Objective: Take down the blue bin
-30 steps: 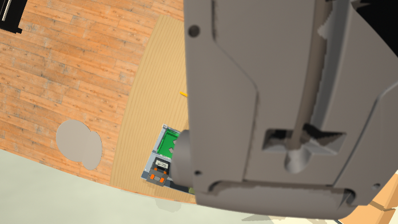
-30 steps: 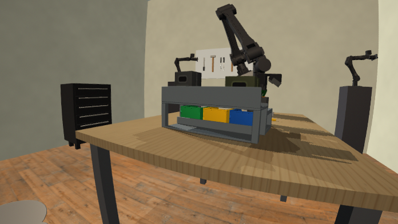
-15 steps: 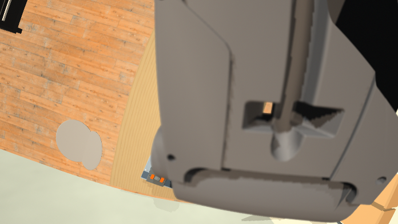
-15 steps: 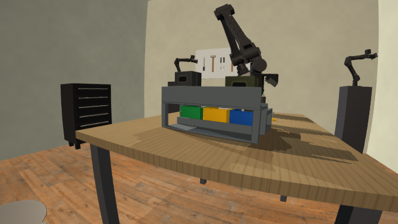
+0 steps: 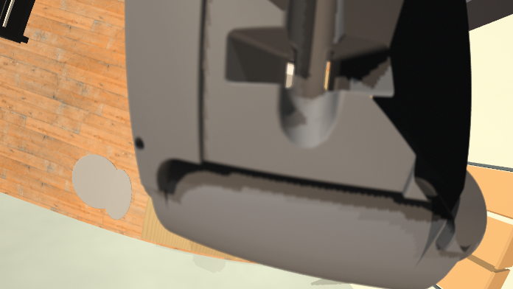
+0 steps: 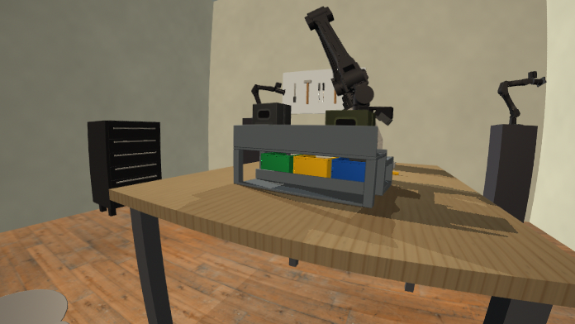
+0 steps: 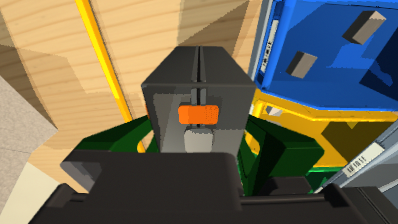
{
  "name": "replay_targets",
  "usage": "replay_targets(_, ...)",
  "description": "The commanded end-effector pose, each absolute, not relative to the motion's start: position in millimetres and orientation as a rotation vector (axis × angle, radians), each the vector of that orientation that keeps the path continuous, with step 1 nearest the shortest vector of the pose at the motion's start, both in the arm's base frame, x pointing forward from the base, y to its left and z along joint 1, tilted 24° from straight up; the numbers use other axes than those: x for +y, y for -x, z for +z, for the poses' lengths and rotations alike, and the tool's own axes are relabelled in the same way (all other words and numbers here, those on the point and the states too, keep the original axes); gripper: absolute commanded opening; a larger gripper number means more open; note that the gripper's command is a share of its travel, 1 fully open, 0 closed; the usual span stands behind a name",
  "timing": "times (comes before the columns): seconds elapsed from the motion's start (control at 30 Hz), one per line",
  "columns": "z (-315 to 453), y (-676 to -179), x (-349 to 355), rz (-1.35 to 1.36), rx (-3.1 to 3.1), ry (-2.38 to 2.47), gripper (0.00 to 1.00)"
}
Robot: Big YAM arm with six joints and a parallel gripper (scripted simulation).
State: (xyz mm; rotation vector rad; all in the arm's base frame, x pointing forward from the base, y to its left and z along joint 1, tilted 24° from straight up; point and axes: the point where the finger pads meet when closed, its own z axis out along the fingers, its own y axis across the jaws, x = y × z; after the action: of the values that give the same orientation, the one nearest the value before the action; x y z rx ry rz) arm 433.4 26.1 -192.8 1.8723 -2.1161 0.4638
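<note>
We judge the task to be at its first step: the blue bin (image 6: 348, 169) is not yet taken. It sits at the right end of the shelf (image 6: 306, 138), under the top board, with the yellow bin (image 6: 311, 165) just beside it. From the wrist we look down into it (image 7: 325, 55) and see two grey parts (image 7: 302, 64) lying inside.

The gripper (image 7: 199, 115) hangs above the shelf's right end, higher than the bin and well apart from it. Its jaws are closed on nothing. From the wrist view we take the dark grey block (image 7: 165, 95) with the orange tab to be the gripper's own closed fingertips, flanked by its dark green fingers. They do not hold the blue bin. The top view gives us nothing here, since the arm (image 5: 295, 184) fills it.

As we read it, the next move calls for opening the jaws, then coming down to the bin's open side and taking one wall by its rim. The bin must stay level as it leaves the shelf, or the parts may slide out. The table (image 6: 289, 231) in front of the shelf looks a fair place to set it.
</note>
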Motion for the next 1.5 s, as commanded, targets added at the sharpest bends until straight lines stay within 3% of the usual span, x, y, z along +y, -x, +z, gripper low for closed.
replay_targets(0.0,-165,-453,21,0.516,-2.144,-1.900,0.00)
replay_targets(1.47,-140,-447,-28,0.519,-2.128,-1.922,0.00)
